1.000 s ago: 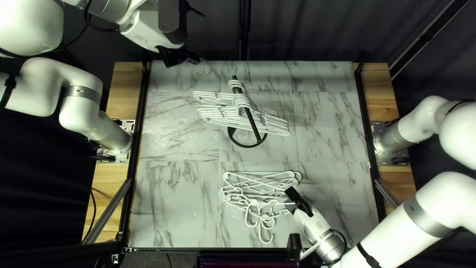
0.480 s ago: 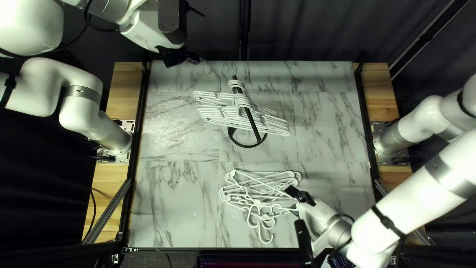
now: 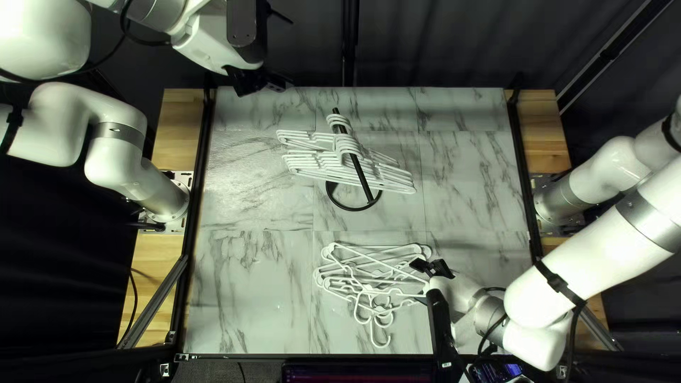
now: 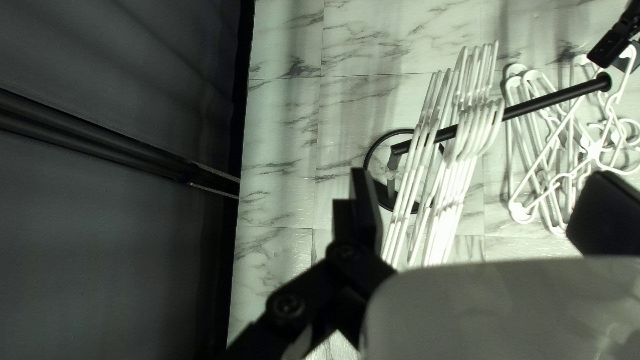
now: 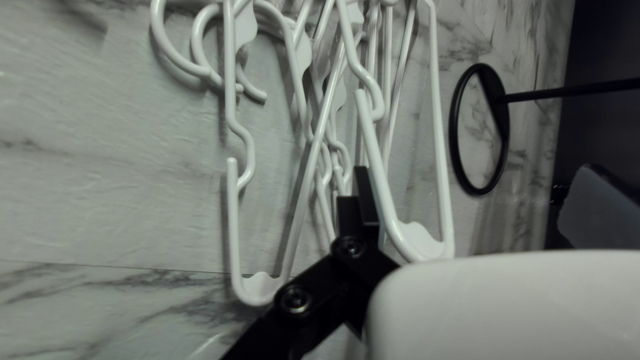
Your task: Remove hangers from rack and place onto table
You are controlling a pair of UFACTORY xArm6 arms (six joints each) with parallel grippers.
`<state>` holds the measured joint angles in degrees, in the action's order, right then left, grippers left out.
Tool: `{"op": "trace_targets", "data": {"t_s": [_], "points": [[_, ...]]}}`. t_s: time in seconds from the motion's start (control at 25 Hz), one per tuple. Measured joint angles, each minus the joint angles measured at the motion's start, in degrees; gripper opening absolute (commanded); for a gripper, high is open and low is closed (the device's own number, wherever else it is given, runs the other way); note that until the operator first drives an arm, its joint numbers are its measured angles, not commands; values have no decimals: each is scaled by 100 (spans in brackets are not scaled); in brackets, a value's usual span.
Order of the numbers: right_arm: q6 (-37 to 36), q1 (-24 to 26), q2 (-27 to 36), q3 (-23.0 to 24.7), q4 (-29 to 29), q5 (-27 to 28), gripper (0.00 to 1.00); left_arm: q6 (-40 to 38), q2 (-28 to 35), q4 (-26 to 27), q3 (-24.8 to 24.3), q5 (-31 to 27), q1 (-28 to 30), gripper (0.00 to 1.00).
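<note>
Toward twelve o'clock on the marbled surface [image 3: 248,305], slim white plastic hangers [image 3: 333,167] hang packed on a black metal rack [image 3: 366,188], overlapping too closely for me to count. At six, loose white hangers [image 3: 365,289] lie tangled. My left gripper [image 3: 268,86], at eleven, and right gripper [image 3: 430,267], near four, have their jaws apart.

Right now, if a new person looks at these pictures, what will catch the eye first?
Probably the row of white hangers packed closely on the black rack, in the far half of the table. Next, the tangle of loose white hangers lying nearer the table's near edge, some hooks pointing toward it. My open right hand, beside that tangle, may draw the eye too.
</note>
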<state>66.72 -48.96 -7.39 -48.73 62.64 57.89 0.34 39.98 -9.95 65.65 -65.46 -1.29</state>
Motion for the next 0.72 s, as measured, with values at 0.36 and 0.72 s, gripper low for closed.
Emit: {"op": "trace_targets", "data": {"t_s": [0.36,0.72], "points": [[731,36,183,139,41,-155,100,0,0,0,0,0,0,100],[1084,145,359,272,172,-364,100,0,0,0,0,0,0,100]]}}
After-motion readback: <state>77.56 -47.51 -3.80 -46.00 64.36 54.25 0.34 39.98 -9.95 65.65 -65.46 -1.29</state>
